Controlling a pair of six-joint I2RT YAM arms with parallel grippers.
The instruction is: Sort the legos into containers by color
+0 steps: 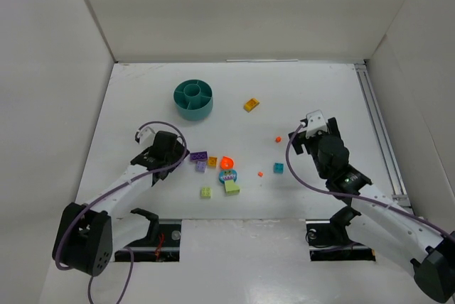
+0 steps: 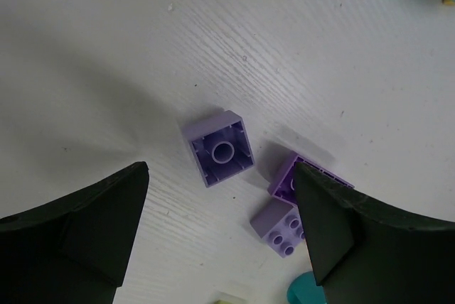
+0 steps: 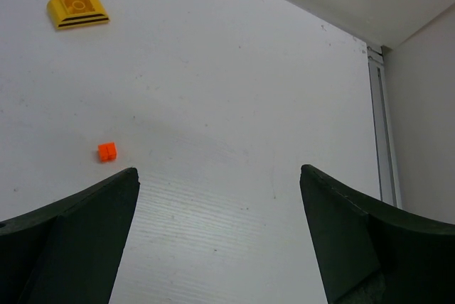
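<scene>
The round teal bowl (image 1: 193,99) with its compartments stands at the back left. Small legos lie scattered mid-table: purple bricks (image 1: 198,156), an orange brick (image 1: 227,163), lime bricks (image 1: 232,187), a teal brick (image 1: 279,168), a yellow brick (image 1: 251,104) and an orange bit (image 1: 278,138). My left gripper (image 1: 182,155) is open and empty, low over the purple bricks. In its wrist view (image 2: 220,173) an upturned purple brick (image 2: 220,149) lies between the fingers, and another (image 2: 281,226) lies by the right finger. My right gripper (image 1: 307,132) is open and empty (image 3: 219,172). The orange bit (image 3: 106,151) is to its left.
White walls enclose the table on three sides. A metal rail (image 1: 377,130) runs along the right edge and shows in the right wrist view (image 3: 384,126). The yellow brick (image 3: 77,10) lies far ahead-left of the right gripper. A teal piece (image 2: 302,291) sits near the left gripper's right finger.
</scene>
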